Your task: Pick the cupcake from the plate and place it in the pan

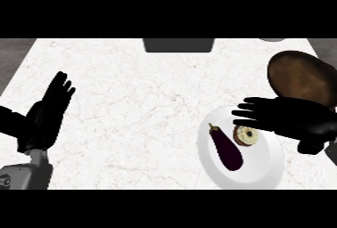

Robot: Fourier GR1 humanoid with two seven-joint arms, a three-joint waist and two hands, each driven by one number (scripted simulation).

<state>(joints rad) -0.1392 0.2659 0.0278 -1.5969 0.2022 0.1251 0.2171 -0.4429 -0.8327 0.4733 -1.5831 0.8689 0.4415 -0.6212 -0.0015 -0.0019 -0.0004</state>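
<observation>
Head view. Cupcake sits on the white plate, right-hand part of the pale surface, upper middle of the plate. An eggplant lies just beside it on the left, long axis running diagonally from upper left to lower right.

Right hand hovers over the plate's upper right, fingers extended leftward and spread, tips above and just past the cupcake's top edge. Nothing held; whether the fingers touch the cupcake cannot be told from this angle. The cupcake lies directly below the fingers, toward the view's lower edge. No long axis to speak of: it is round.

Pan is beyond the plate, toward the upper right, near the hand's wrist side.

Left hand rests open, fingers up, at the far left, well apart from the plate. The right hand is plainly the nearer one.

Judgement: approach stage, grasp not yet made; next step calls for lowering and closing round the cupcake without nudging the eggplant.
</observation>
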